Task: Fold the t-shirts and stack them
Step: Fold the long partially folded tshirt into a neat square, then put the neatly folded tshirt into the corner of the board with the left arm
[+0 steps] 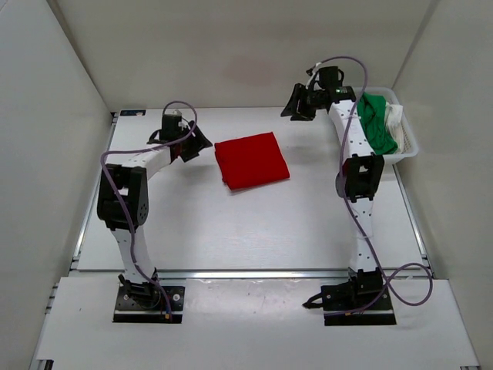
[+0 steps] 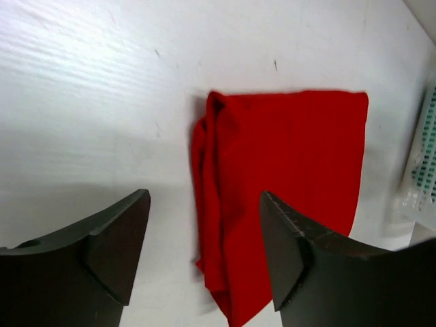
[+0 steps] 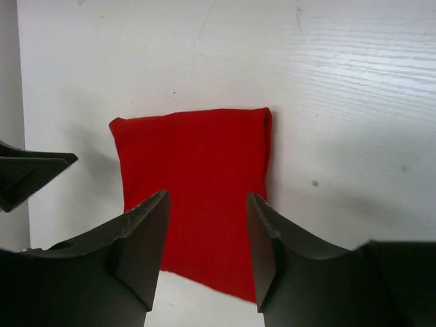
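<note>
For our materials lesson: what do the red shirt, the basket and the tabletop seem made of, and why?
Red shirt: soft matte cloth; it folds into limp layers.
Basket: probably white plastic; rigid moulded mesh.
Tabletop: perhaps painted wood, matte white; faint grain lines.

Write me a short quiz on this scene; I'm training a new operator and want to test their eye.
1. Where is the green cloth t-shirt? A flat on the white table; B in the white plastic mesh basket; C hanging off the table's edge.
2. True or false: the folded bright red cloth t-shirt lies in the basket.
3. Fill in: the left gripper and right gripper both stand ____, holding nothing.
Key: 1 B; 2 false, it lies on the table; 3 open.
</note>
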Controlling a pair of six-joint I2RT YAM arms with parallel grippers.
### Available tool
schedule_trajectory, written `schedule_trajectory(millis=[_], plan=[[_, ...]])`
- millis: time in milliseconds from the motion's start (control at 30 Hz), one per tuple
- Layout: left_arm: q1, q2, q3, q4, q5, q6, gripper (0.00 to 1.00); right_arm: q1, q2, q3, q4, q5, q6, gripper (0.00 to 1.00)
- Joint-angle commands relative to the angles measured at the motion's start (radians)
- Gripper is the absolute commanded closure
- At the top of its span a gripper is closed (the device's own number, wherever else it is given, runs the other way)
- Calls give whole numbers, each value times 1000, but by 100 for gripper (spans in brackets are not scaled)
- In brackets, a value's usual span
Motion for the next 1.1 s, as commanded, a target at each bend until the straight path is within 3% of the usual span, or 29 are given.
schedule_trajectory(millis=[0, 133, 233, 333, 367, 400, 533, 633, 867, 967, 1033, 1067], plan=[[-70, -68, -116, 80, 52, 11, 24, 17, -231, -3, -79, 55, -80, 54], [-90, -71, -230, 160, 95, -20, 17, 56, -421, -159, -73, 98, -143, 54], [-108, -12, -183, 176, 101, -6, 18, 99, -574, -373, 10, 166, -175, 53], [-137, 67, -144, 162, 121, -29, 28, 109, -745, -638, 210, 146, -131, 51], [-148, 89, -134, 166, 130, -40, 34, 95, -804, -743, 243, 104, -108, 51], [-157, 113, -132, 198, 133, -40, 49, 96, -829, -789, 316, 77, -88, 51], [-173, 173, -25, 197, 158, -60, 81, 99, -935, -1038, 439, 60, -57, 52], [-101, 192, 76, 183, 142, -80, 90, 102, -999, -1206, 531, 14, -21, 53], [195, 219, 407, 15, 41, -60, 96, 162, -1066, -1506, 696, -38, 35, 54], [350, 155, 372, 24, 6, -70, 98, 190, -1049, -1544, 717, -52, 41, 55], [404, 63, 203, 106, -28, -98, 88, 210, -1035, -1557, 736, -65, 48, 56], [425, 26, 155, 193, -40, -123, 70, 219, -1021, -1564, 745, -90, 53, 56]])
